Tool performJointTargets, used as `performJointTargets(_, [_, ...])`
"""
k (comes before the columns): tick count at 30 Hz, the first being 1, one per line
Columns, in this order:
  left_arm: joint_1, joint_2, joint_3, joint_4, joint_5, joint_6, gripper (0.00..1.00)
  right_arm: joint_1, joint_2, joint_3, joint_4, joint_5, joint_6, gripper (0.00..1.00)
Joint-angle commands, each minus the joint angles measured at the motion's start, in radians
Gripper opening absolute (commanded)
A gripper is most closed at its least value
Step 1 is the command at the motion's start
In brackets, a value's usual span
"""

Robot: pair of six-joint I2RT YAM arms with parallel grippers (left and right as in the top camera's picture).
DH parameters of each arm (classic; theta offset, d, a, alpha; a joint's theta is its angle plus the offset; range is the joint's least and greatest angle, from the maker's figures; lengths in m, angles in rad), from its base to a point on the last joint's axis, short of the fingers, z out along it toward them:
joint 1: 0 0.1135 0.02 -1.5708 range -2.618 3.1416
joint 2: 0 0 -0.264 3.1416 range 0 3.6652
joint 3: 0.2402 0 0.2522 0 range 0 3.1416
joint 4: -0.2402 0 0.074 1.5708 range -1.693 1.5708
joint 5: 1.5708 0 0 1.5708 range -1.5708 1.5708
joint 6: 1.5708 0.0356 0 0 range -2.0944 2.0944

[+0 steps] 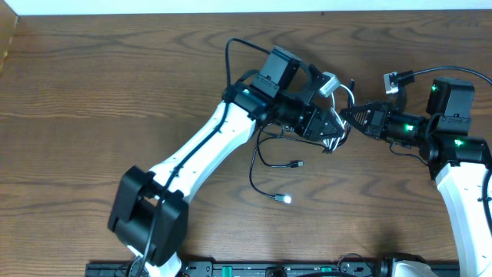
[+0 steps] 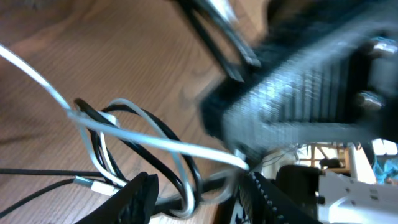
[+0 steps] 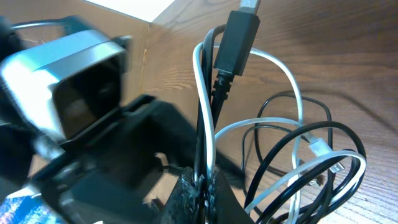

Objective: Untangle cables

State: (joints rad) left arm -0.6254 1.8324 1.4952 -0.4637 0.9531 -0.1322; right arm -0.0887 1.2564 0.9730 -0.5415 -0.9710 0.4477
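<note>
Left arm slants up from lower left; right arm reaches in from the right, tips nearly meeting. Left gripper (image 2: pixel 199 185) fingers apart, loops between them. Right gripper (image 3: pixel 202 186) clenched on white cable (image 3: pixel 199 93) and black cable (image 3: pixel 238 37), both running upright from its fingers. Loose ends trail down-left on table (image 1: pixel 115 92).

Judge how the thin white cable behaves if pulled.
Likely floppy: the thin white cable curls in loose loops. Probably light: a pinch by the right gripper holds it. Pulling may drag the thin black cable looped through it.
</note>
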Motion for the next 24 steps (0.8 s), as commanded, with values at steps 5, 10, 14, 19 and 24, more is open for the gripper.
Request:
performJointTargets(5, [-0.009,0.061,-0.003,0.035,-0.03,-0.118,0.47,-0.006,0.0,0.005,0.007,-0.038,0.0,0.01])
performJointTargets(10, [-0.016,0.064,-0.003,0.035,-0.03,-0.126,0.47,-0.006,0.0,0.005,0.015,-0.037,0.0,0.01])
performJointTargets(14, [-0.039,0.067,-0.004,0.034,-0.044,-0.13,0.42,-0.006,0.0,0.005,0.018,-0.037,0.0,0.01])
performJointTargets(19, [-0.064,0.09,-0.004,0.017,-0.144,-0.151,0.38,-0.01,0.0,0.005,0.018,-0.038,0.0,0.01])
performJointTargets(24, [-0.062,0.108,-0.004,0.009,-0.212,-0.163,0.08,-0.026,0.0,0.005,0.013,-0.025,0.0,0.01])
